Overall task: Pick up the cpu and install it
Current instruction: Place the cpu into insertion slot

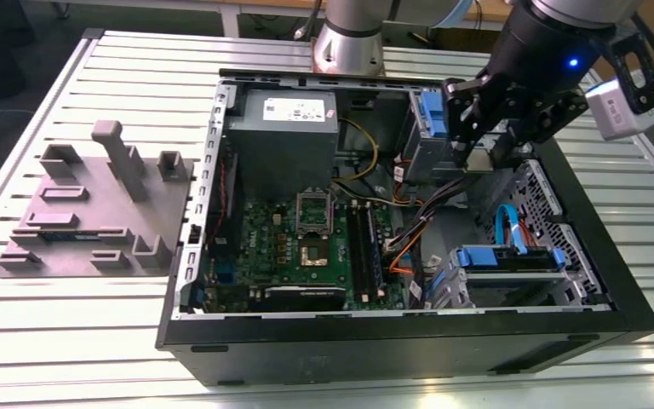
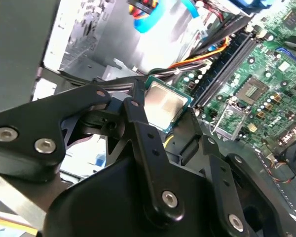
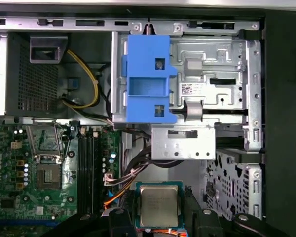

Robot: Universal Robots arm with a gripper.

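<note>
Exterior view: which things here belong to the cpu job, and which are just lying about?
Job: cpu, held in the end effector; socket on the motherboard.
Lying about: power supply; memory sticks; blue drive bracket; grey holder block on the table.

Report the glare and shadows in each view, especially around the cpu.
Second wrist view: glare whites out the bare metal of the case, and the cpu held by the gripper shows a pale sheen. First wrist view: even light, cpu top softly reflective. Exterior view: bright slatted table, shaded case interior.
</note>
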